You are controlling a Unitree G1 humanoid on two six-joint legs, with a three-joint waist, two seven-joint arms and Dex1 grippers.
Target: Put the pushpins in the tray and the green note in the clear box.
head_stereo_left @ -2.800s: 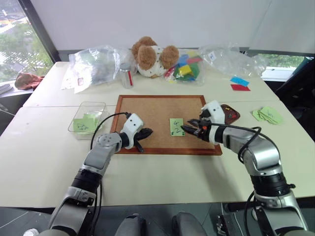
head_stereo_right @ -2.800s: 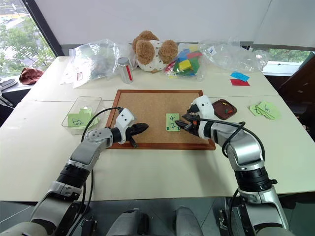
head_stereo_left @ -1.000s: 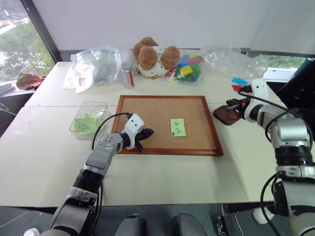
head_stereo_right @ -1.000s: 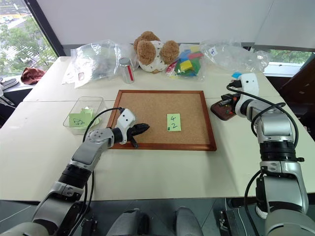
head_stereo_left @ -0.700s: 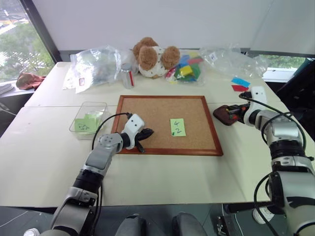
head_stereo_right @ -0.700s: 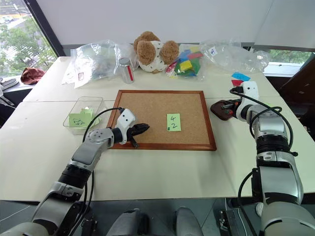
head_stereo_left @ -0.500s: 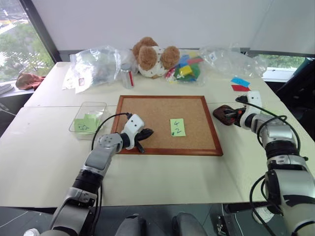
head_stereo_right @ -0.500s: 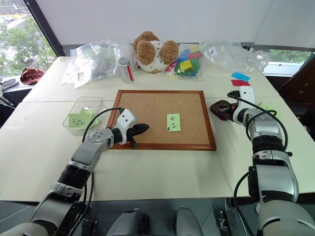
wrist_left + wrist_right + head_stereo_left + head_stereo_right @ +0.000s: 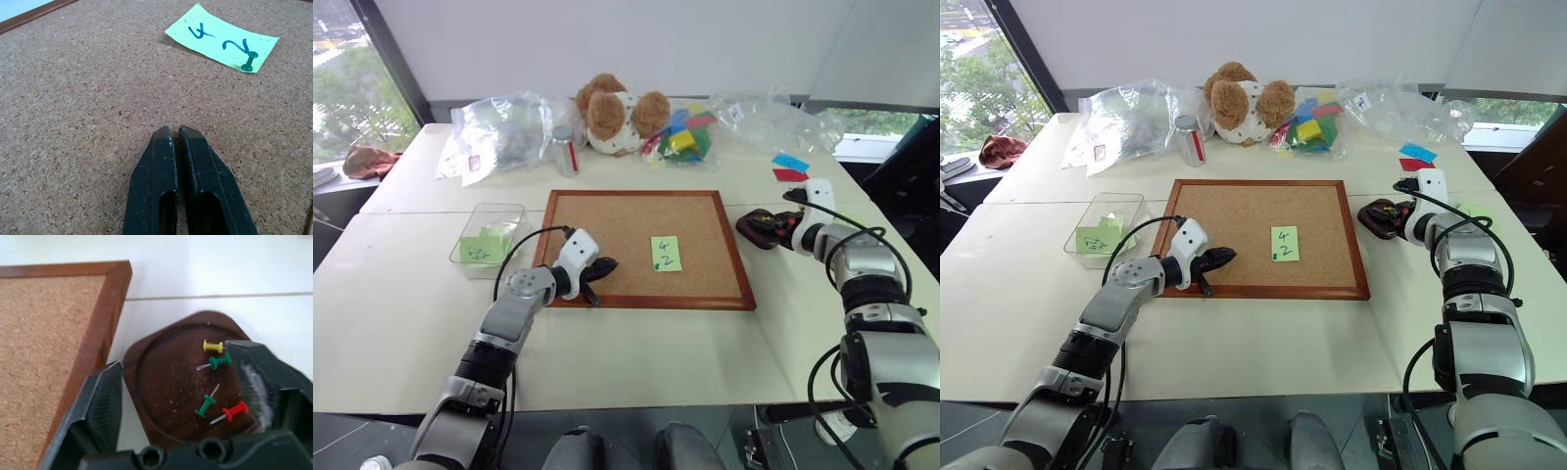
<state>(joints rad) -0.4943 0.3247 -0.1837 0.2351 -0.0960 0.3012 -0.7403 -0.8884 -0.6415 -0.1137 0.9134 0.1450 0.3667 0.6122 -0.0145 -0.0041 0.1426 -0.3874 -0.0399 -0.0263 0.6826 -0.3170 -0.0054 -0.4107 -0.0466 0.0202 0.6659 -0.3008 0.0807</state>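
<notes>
Since the earlier pictures the right pincer (image 9: 176, 396) has gone from the green note (image 9: 666, 253) on the corkboard (image 9: 646, 220) to the tray (image 9: 186, 396) near the table's right edge, and its jaws now stand wide apart over the dish, holding nothing. Four pushpins (image 9: 215, 382) lie loose in the tray: one yellow, two green, one red, so a pin has most likely just been dropped off there. Nearer the table's front edge, the left pincer (image 9: 177, 132) has kept its place, fingers pressed together and empty, its tips low over the bare cork by the board's front left corner. The green note, marked 4 over 2, sits at the middle of the board with one green pin (image 9: 248, 62) still through its lower corner, so that pin has to come out before the note can go. The clear box (image 9: 489, 235) waits near the table's left edge with other green slips inside. Whether the remaining pin is sunk deep cannot be told, and the right pincer's fingers cover part of the tray's rim.
</notes>
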